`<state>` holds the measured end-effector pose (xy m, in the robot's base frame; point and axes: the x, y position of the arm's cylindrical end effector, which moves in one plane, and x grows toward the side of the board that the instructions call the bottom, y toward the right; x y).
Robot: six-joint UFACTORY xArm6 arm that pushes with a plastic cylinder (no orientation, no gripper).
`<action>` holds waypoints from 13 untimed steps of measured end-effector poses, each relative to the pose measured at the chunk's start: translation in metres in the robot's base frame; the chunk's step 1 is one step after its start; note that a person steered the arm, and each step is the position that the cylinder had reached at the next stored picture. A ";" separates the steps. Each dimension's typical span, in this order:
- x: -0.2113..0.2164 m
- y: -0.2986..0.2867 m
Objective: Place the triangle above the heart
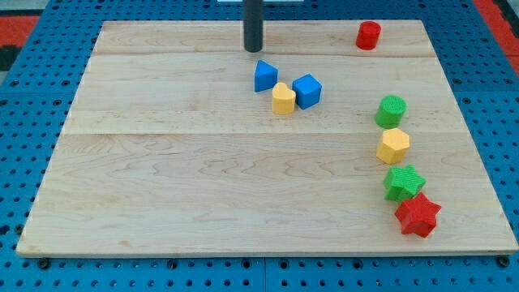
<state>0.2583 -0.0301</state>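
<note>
The blue triangle (264,75) lies on the wooden board (162,162) near the top middle. The yellow heart (283,99) sits just to its lower right, touching or nearly touching it. A blue cube (307,91) sits right of the heart, against it. My tip (254,49) is at the end of the dark rod, a short way above and slightly left of the triangle, apart from it.
A red cylinder (368,35) stands at the top right. Down the right side run a green cylinder (391,110), a yellow hexagon (393,146), a green star (404,182) and a red star (418,215). Blue pegboard surrounds the board.
</note>
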 end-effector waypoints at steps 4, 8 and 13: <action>0.043 -0.088; 0.059 -0.090; 0.067 0.031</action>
<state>0.3257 0.0013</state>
